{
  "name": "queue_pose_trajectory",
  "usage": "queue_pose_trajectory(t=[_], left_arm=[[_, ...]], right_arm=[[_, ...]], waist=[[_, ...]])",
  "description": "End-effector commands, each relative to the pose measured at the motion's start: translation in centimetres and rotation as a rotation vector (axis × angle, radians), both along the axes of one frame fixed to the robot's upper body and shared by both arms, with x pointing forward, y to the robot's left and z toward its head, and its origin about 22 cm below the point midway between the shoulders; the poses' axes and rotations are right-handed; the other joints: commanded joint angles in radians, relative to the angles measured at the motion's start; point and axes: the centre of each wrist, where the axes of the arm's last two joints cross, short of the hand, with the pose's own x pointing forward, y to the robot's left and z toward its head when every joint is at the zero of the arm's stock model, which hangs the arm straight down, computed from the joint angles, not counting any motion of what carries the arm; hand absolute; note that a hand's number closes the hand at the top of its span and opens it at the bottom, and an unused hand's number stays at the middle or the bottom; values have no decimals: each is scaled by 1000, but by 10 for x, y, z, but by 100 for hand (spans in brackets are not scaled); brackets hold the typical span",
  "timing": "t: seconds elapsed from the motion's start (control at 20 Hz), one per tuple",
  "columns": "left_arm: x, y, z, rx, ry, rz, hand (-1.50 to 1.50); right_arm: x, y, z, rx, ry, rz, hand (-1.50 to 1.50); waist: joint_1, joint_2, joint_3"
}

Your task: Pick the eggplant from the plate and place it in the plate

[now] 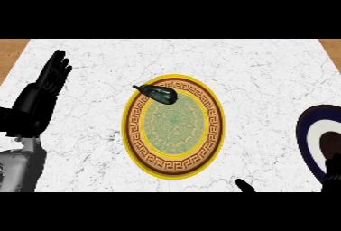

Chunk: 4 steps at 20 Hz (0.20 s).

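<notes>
A dark eggplant (157, 93) lies on the upper left rim of a yellow-edged patterned plate (212, 131) in the middle of the marble counter. At the right edge sits a second plate (309, 135) with dark blue and white rings, partly cut off. My left hand (47, 88) stands open at the left, fingers up, well apart from the eggplant. Of my right hand (331, 173) only dark fingertips show at the lower right, over the blue plate's lower part, with the thumb tip nearer the yellow plate. It holds nothing.
The white marble counter (86, 158) ends in wooden strips at the top left and top right corners.
</notes>
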Motion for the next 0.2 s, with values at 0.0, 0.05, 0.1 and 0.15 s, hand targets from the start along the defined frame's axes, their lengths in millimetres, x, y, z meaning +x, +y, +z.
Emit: queue_pose_trajectory(t=[0.0, 0.05, 0.1, 0.15], left_arm=[[11, 1, -4, -2, 2, -3, 0], [-2, 5, 8, -6, 2, -9, 0], [-7, 8, 11, 8, -7, -7, 0], [-5, -8, 2, -9, 21, -11, 0]], right_arm=[[-29, -13, -9, -6, 2, -16, -150], [-26, -15, -5, -25, -14, -23, -150], [-31, -11, -4, -36, -10, -33, -150], [-32, -16, -7, -64, 8, -47, -150]], waist=[[-1, 1, 0], [5, 0, 0], [6, 0, 0], [4, 1, 0]])
